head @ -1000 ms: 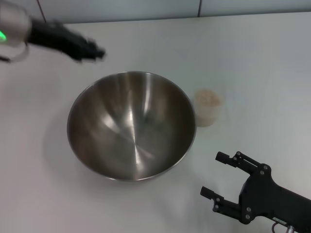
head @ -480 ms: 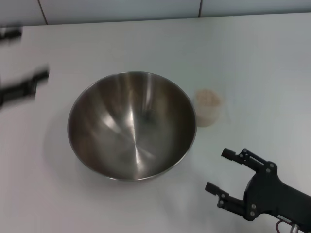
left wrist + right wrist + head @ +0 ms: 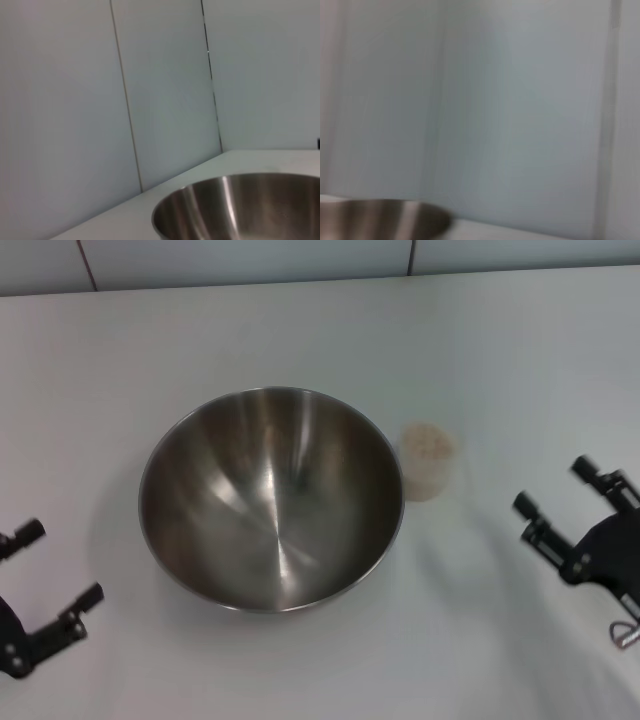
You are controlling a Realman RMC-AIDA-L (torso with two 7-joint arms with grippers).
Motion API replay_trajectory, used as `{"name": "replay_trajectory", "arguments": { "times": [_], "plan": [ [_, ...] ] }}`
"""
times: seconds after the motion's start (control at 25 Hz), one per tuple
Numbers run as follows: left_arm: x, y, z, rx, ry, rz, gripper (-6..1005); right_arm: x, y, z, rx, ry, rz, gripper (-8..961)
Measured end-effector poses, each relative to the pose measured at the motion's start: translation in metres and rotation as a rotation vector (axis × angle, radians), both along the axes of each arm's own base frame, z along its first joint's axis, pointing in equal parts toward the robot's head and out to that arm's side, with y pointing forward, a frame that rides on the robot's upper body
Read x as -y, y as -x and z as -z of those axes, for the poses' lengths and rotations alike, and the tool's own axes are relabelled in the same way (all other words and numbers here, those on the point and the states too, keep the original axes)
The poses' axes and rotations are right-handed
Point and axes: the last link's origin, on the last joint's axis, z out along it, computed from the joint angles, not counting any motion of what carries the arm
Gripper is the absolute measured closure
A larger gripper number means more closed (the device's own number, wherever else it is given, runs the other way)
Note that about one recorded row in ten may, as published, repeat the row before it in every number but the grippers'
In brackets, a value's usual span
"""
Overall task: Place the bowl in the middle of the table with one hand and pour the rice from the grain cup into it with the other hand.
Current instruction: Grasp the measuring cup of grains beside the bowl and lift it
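Left tool (image 3: 38, 576): lower left of the head frame, prongs spread apart, nothing between them, parked well clear of the bowl.

Right tool (image 3: 560, 500): right edge, mid-height, prongs apart and empty, pointing up and left toward the cup.

Counter (image 3: 250, 320): plain white, bare on every side of the two objects.

Bowl (image 3: 270, 498): big steel bowl sitting upright at centre frame, mouth up, inside empty, so placement looks done.

Grain cup (image 3: 427, 461): clear tumbler standing upright just beside the bowl's right rim, apart by a thin gap as far as I can tell.

Rice (image 3: 428, 443): pale grains showing at the cup's top, none in the bowl yet.

Key relation: the cup lies up and left of the right tool, with the bowl straight beyond it; the right arm is clearly the nearer one, the left has the whole bowl in its way.

Long axis: the cup's is vertical, so a side-on grip suits.

Room: open counter between right tool and cup; the tight spot is the bowl rim on the cup's far side.

Wrist views: bowl rim and wall panels only.
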Motion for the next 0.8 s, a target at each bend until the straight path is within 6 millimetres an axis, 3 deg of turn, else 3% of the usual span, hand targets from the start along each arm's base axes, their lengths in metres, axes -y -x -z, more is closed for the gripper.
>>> {"name": "replay_trajectory", "arguments": {
  "times": [0.24, 0.36, 0.8],
  "plan": [
    [0.012, 0.007, 0.020, 0.012, -0.002, -0.043, 140, -0.016, 0.000, 0.011, 0.083, -0.115, 0.126, 186],
    [0.013, 0.008, 0.021, 0.016, 0.000, -0.049, 140, -0.030, 0.003, 0.018, 0.106, -0.113, 0.160, 186],
    [0.012, 0.008, 0.023, 0.022, 0.012, -0.055, 140, -0.046, 0.009, 0.029, 0.127, -0.054, 0.155, 186]
  ]
}}
